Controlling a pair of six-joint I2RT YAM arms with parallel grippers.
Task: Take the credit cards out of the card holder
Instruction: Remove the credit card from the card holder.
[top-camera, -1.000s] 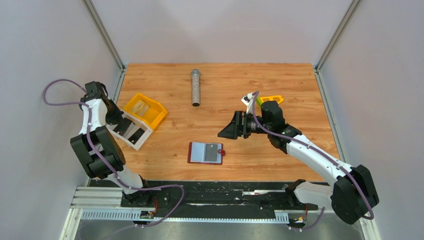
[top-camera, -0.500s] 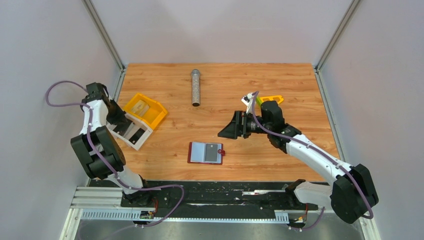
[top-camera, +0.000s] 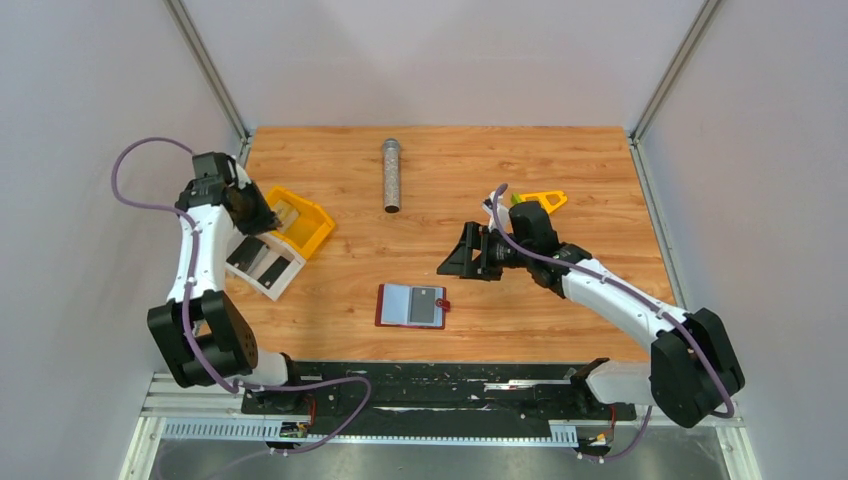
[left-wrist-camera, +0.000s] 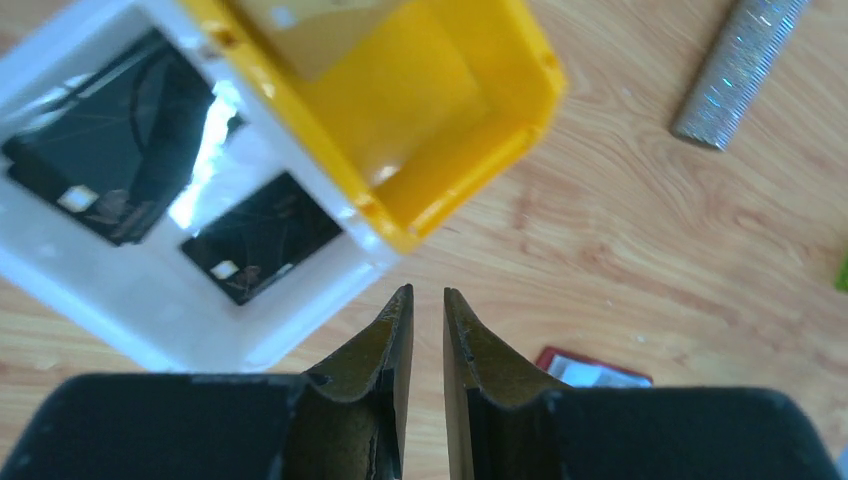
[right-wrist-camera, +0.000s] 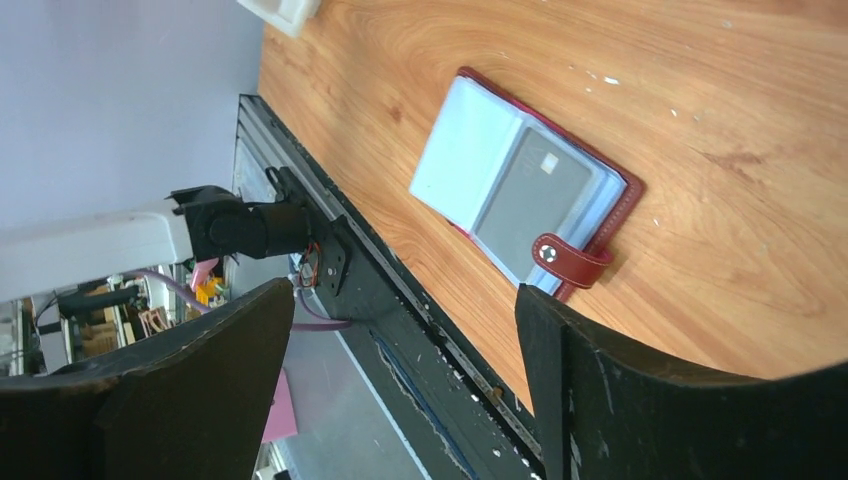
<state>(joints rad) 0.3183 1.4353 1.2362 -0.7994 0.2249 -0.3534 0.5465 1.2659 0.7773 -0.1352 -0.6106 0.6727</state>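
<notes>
well, my right pincer (right-wrist-camera: 405, 290) wide apart, left pincer (left-wrist-camera: 427, 295) barely apart and empty, i'd pinch the card holder's (right-wrist-camera: 460, 140) thin, slick dark card (right-wrist-camera: 535, 195) by its edge.

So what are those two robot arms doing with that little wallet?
They're taking cards out of the red wallet, lying open. One grey card sits in its pocket. The right arm's fingers hang wide open near it, empty. The left arm's fingers, slightly apart and empty, hover by the white tray holding two dark cards and the yellow tray holding a tan card.
</notes>
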